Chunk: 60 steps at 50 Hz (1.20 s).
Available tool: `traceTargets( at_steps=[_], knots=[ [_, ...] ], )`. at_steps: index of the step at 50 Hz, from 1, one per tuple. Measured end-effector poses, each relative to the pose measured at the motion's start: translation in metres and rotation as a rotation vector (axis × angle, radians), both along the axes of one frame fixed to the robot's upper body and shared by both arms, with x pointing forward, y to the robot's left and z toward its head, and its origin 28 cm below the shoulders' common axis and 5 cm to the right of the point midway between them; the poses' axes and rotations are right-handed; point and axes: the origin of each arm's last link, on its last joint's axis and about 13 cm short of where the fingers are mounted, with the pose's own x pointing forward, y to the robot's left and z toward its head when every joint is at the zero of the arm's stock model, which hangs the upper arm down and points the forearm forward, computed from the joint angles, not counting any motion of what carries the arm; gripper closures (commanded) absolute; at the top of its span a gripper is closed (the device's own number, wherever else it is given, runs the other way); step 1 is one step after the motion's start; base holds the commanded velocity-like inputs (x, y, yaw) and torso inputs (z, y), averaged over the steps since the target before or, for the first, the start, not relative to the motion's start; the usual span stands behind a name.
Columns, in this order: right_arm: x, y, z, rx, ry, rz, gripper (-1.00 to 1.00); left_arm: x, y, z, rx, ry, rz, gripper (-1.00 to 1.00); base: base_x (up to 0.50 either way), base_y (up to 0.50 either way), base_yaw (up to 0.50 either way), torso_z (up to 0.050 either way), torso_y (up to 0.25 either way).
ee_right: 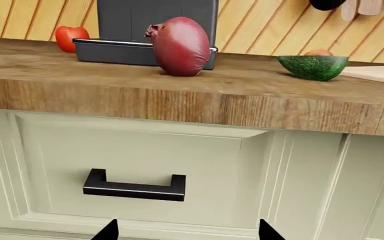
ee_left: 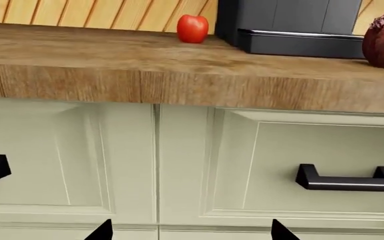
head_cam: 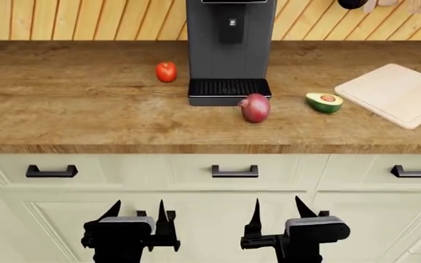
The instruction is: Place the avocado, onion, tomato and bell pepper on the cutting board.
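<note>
A: Is anything on the cutting board point(head_cam: 400, 93) yet?

B: No, it lies bare at two o'clock. The avocado point(head_cam: 324, 102) sits just beside it, the onion point(head_cam: 255, 107) at twelve by the coffee machine point(head_cam: 229, 49), the tomato point(head_cam: 166, 72) at eleven. No bell pepper shows.

A: And the arms?

B: The left gripper point(head_cam: 136, 211) and right gripper point(head_cam: 276, 209) hang low before the drawers, jaws wide, holding nothing. Every item remains to be placed.

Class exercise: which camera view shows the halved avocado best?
The head view: the avocado shows its flesh and pit from above, beside the cutting board. The right wrist view shows only its side; the left wrist view misses it.
</note>
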Motion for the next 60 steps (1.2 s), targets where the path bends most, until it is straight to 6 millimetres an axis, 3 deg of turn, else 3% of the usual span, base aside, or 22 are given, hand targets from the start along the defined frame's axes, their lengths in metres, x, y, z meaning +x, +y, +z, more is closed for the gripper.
traceTargets(
  at_steps=[16, 23, 43, 52, 60],
  knots=[
    [0.0, 0.0, 0.0, 0.003, 0.0, 0.007, -1.0, -0.001, 0.0, 0.002, 0.004, -0.013, 0.001, -1.0, 0.0, 0.0, 0.0, 0.05, 0.0],
    [0.0, 0.001, 0.009, -0.004, 0.005, 0.023, -1.0, -0.003, 0.0, 0.01, 0.027, -0.031, -0.021, -1.0, 0.0, 0.0, 0.0, 0.0, 0.0],
    [-0.001, -0.004, 0.106, -0.037, 0.017, 0.12, -1.0, 0.008, 0.016, 0.1, 0.017, -0.055, -0.126, -1.0, 0.0, 0.0, 0.0, 0.0, 0.0],
    [-0.002, -0.011, 0.157, -0.026, 0.037, 0.15, -1.0, 0.01, 0.025, 0.13, -0.025, 0.033, -0.208, -1.0, 0.0, 0.0, 0.0, 0.0, 0.0],
    [-0.007, -0.012, 0.186, -0.016, 0.062, 0.142, -1.0, 0.011, 0.026, 0.145, -0.059, 0.103, -0.271, -1.0, 0.0, 0.0, 0.0, 0.0, 0.0]
  ],
)
